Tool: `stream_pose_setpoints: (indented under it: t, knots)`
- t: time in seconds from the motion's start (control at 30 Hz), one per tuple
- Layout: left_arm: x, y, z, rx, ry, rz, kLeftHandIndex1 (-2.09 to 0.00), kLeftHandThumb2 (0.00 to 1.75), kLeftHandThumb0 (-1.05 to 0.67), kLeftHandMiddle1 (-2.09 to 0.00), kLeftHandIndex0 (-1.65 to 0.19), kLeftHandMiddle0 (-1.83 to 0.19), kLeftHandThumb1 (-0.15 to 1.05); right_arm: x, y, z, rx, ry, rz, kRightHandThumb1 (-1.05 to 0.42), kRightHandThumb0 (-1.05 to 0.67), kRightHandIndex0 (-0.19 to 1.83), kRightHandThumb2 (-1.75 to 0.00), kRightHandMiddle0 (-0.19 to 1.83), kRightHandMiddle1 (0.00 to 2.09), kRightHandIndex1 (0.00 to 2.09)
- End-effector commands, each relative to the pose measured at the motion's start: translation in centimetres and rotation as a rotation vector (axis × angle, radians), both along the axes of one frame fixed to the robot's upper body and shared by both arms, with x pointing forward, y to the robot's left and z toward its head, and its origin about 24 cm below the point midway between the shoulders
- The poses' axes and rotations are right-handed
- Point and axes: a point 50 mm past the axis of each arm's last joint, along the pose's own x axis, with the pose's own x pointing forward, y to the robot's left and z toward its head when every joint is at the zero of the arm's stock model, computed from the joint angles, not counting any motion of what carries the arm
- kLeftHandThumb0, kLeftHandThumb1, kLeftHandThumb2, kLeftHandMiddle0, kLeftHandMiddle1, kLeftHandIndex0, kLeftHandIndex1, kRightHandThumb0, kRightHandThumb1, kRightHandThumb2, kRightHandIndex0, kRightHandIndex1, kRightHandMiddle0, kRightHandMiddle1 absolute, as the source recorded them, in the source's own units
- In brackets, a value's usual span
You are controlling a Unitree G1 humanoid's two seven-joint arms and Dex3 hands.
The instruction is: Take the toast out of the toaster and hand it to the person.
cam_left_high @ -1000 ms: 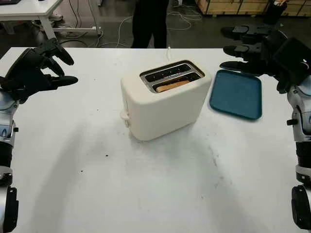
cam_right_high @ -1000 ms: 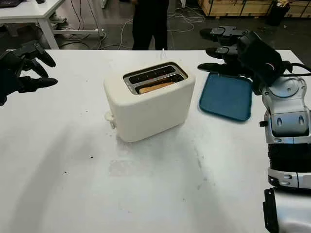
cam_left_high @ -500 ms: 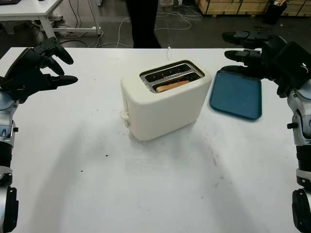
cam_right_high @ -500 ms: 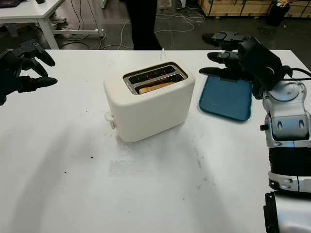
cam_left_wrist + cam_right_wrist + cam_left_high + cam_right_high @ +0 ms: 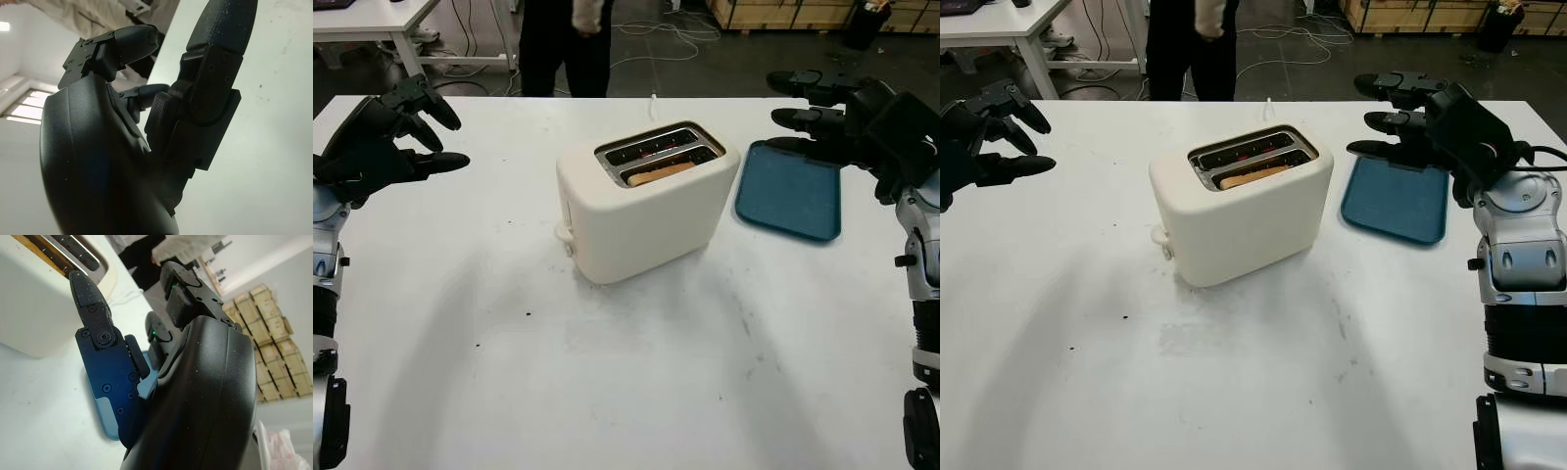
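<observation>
A big white table (image 5: 607, 392) is sitting in front of the robot. Its top is flat and smooth, with a few small dark specks and scuffs on it.

In the middle of the table a toaster (image 5: 646, 211) is standing. It is cream colored, boxy, with soft rounded corners and a smooth shell. A small round knob is sticking out of its low left side. On top it has two long slots with a shiny metal rim around them. The toast (image 5: 661, 173) is sitting down in the slot nearer the robot. It is a thin golden-brown slice, and just its top edge is showing.

Just to the right of the toaster a blue tray (image 5: 790, 193) is lying flat on the table. It is shaped like a rectangle with rounded corners and a low raised rim.

The left hand (image 5: 380, 142) is hanging in the air over the left edge of the table, well apart from the toaster. It is black and hard looking, and it is holding nothing.

The right hand (image 5: 1410, 117) is hanging above the far end of the tray, near the toaster but not touching it. It is open, with nothing in it.

A person in dark trousers and a light top is standing on the far side of the table.
</observation>
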Motion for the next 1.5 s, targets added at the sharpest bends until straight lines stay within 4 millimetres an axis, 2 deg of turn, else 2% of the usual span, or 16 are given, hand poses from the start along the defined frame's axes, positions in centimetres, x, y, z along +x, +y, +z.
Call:
stream_pose_setpoints:
  t: [0.0,0.63,0.83,0.97,1.13,1.47]
  knots:
    - [-0.17,0.09,0.62,-0.006,-0.029,-0.008,-1.69,0.07,-1.05,-1.75,-0.14,-0.14,0.92,0.05,-0.06,0.13,-0.008,0.001,-0.002,-0.79,-0.54,0.54,0.0,0.51,0.01,0.01]
    - [-0.03,-0.04,0.8,0.003,-0.022,-0.01,-1.68,0.06,-1.05,-1.75,-0.14,-0.16,0.92,0.31,0.13,0.17,-0.067,-0.023,0.035,-0.8,-0.62,0.55,0.0,0.52,0.01,0.02]
    - [-0.09,-0.15,0.86,-0.001,-0.016,-0.013,-1.69,0.05,-1.05,-1.75,-0.14,-0.15,0.92,0.31,0.29,0.35,-0.044,-0.006,0.041,-0.78,-0.56,0.53,0.0,0.5,0.0,0.01]
    - [-0.1,-0.14,0.78,0.01,-0.013,-0.011,-1.71,0.07,-1.05,-1.75,-0.12,-0.16,0.92,0.29,0.29,0.3,-0.059,-0.011,0.037,-0.78,-0.62,0.55,0.0,0.52,0.01,0.03]
    - [-0.13,-0.23,0.82,-0.001,-0.018,-0.014,-1.71,0.06,-1.05,-1.75,-0.14,-0.16,0.92,0.31,0.34,0.39,-0.035,-0.001,0.041,-0.77,-0.58,0.53,0.0,0.51,0.0,0.01]
    - [-0.01,-0.25,0.67,-0.002,-0.012,-0.013,-1.63,0.04,-1.05,-1.72,-0.19,-0.18,0.92,0.31,0.29,0.45,-0.017,0.006,0.036,-0.76,-0.55,0.52,0.0,0.51,0.0,0.02]
